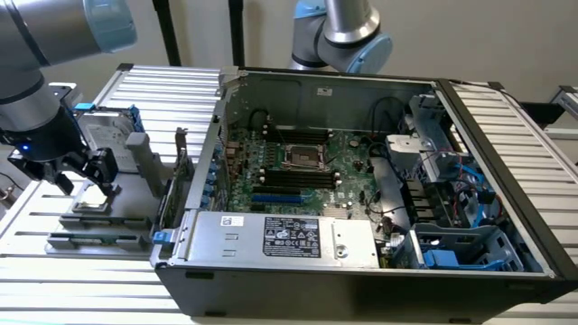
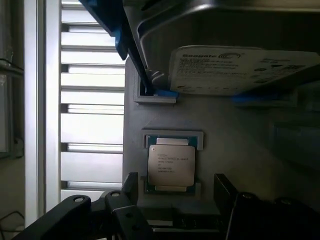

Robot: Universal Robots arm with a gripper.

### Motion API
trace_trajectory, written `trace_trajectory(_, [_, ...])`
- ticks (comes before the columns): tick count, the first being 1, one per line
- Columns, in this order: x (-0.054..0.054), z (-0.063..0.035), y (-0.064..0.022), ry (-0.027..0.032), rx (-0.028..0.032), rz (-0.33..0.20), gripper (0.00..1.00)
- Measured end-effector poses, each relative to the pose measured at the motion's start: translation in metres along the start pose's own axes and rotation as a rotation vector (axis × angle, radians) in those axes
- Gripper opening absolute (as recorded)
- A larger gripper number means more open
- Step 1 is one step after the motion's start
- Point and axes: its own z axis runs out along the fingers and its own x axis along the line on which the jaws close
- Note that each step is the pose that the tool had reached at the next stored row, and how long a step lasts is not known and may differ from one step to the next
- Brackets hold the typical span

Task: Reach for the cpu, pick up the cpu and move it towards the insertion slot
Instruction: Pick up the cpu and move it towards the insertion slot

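The cpu [image 2: 171, 169] is lying flat, silver top up, in a small grey nest on the holder plate [image 2: 235, 135]. This plate is standing on the slatted desk [image 1: 162, 84], to the exterior view's left of the open computer case [image 1: 361, 284]. Just behind the chip, the hard drive [image 2: 235, 70] with blue rails is standing upright in the same plate.

The gripper [image 2: 176, 186] is hovering directly over the chip, and its dark fingers [image 2: 222, 189] are standing wide apart, one on each side of it. Nothing is being held between them, and they do not seem to be touching the chip. In the exterior view the gripper [image 1: 88, 183] is sitting low above the cpu [image 1: 91, 198].

So I judge that the reaching step is nearly finished and the pick is not yet made. The grasp is asking for the fingers to be level with the two thin edges of the chip and centred. The nest walls are close, so there is little room.

The insertion slot [image 1: 302, 156] is waiting on the motherboard inside the case, well apart from the chip.
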Motion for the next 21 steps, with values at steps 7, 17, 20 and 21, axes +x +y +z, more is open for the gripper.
trace_trajectory(7, [0.000,0.0066,0.0015,0.0063,0.0000,0.000,0.71])
trace_trajectory(17, [0.001,0.0104,0.0052,0.0081,-0.0001,0.000,0.71])
trace_trajectory(20, [0.001,0.0122,0.0070,0.0079,-0.0001,0.000,0.71])
trace_trajectory(21, [0.001,0.0130,0.0072,0.0080,-0.0001,0.000,0.71])
